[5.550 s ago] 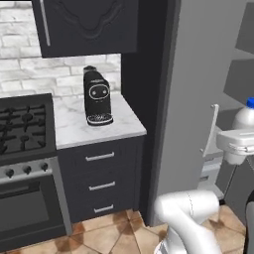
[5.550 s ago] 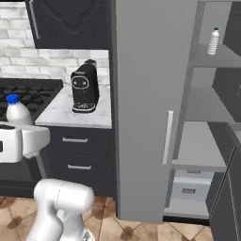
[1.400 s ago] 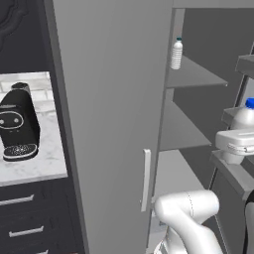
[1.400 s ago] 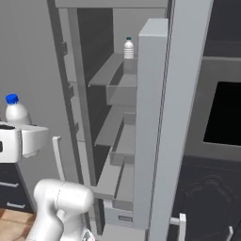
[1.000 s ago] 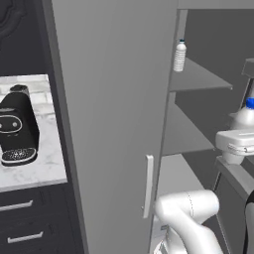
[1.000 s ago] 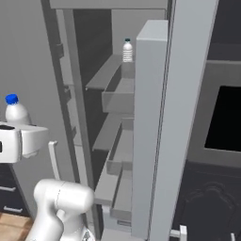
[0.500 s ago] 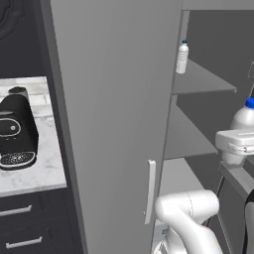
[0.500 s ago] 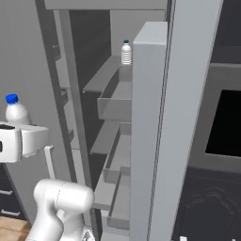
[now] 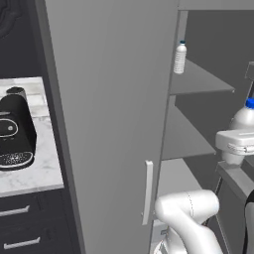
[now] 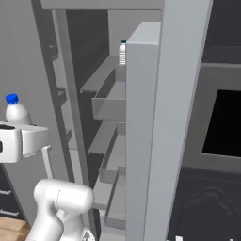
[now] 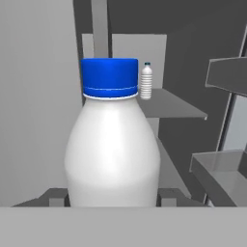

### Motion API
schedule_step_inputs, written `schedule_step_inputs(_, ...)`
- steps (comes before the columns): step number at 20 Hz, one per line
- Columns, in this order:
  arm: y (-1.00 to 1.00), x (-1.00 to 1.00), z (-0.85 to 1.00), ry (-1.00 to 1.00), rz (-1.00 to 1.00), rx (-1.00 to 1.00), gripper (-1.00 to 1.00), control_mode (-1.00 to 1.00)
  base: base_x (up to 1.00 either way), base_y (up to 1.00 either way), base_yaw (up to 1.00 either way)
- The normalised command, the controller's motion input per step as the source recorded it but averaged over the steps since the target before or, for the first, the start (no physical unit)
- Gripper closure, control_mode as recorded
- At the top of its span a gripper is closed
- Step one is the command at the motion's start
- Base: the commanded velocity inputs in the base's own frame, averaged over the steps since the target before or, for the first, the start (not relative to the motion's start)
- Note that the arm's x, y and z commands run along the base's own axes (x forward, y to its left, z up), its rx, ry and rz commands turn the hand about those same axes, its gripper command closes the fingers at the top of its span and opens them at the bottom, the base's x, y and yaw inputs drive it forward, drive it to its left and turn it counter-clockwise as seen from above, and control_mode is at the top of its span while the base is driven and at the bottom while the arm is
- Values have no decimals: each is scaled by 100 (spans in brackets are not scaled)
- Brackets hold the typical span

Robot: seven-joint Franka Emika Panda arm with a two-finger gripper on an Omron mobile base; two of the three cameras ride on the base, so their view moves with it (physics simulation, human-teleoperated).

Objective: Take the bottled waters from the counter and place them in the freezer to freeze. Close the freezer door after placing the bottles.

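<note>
Bottle (image 11: 112, 144) in my gripper (image 11: 112, 195) stands upright, white with a blue cap, my two fingers pinching it low on its sides. From the left base view the same bottle (image 9: 242, 121) sits in my hand at the right edge, level with the freezer's middle shelves; from the right base view it (image 10: 17, 114) rises above my white hand at the left, in front of the open freezer (image 10: 110, 136). Past the blue cap, the other bottle (image 11: 145, 81) stands upright on an upper shelf (image 11: 169, 106) inside, white and ribbed with a dark cap. The left base view shows that second bottle (image 9: 180, 58) at the near left end of the upper shelf, just beside the edge of a tall grey door (image 9: 111, 114) with a pale vertical handle (image 9: 147, 192). To the left of that door lies the marble counter (image 9: 39, 173), with a black coffee machine (image 9: 16, 131) on it, well apart from me. In the right base view a dark oven (image 10: 226, 124) sits to the right of the freezer.
</note>
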Motion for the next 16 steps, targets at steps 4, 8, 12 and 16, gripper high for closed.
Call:
schedule_step_inputs(4, 0, 0, 0, 0, 0, 0, 100, 100, 12, -26, 0)
schedule_step_inputs(8, 0, 0, 0, 0, 0, 0, 100, 100, 13, -34, 0)
schedule_step_inputs(12, 0, 0, 0, 0, 0, 0, 100, 100, 9, -35, 0)
schedule_step_inputs(16, 0, 0, 0, 0, 0, 0, 100, 100, 5, -23, 0)
